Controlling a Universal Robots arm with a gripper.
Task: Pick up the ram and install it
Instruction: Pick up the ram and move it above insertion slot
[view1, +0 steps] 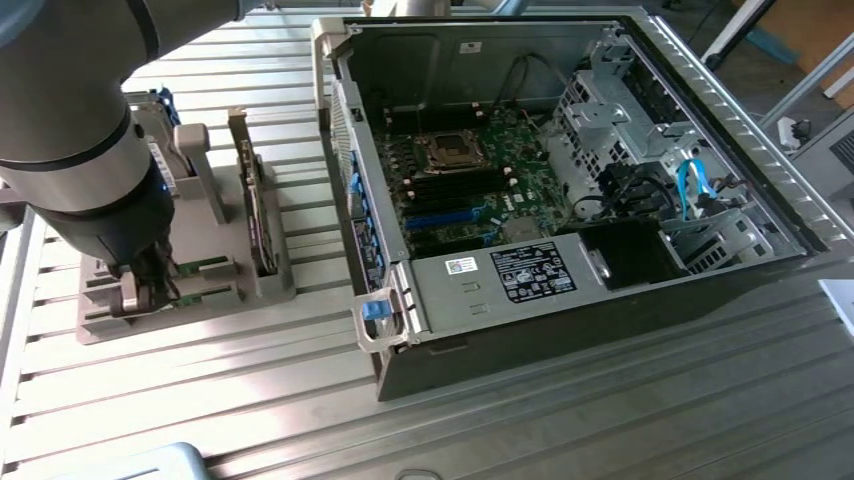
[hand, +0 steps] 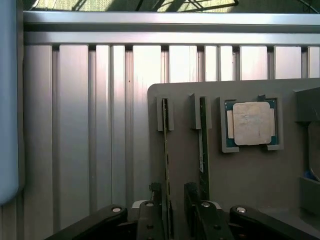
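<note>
The ram (hand: 165, 150), a thin green stick, stands on edge in a slot of the grey parts holder (hand: 260, 175). A second green stick (hand: 202, 145) stands in the slot beside it. My gripper (hand: 174, 212) is open and low over the holder, one black finger on each side of the first stick's near end, with a gap still showing. In the exterior view the gripper (view1: 147, 288) is down on the holder (view1: 267, 285) at the exterior view's left. The open computer case (view1: 561, 330) lies to the right, its motherboard (view1: 467, 185) exposed.
A processor chip (hand: 250, 122) sits in a square pocket of the holder. An upright card (view1: 248, 190) stands at the holder's side nearest the case. The case's power supply (view1: 507, 275) and drive cage (view1: 627, 110) flank the motherboard. All rests on a slatted metal table (view1: 200, 390).
</note>
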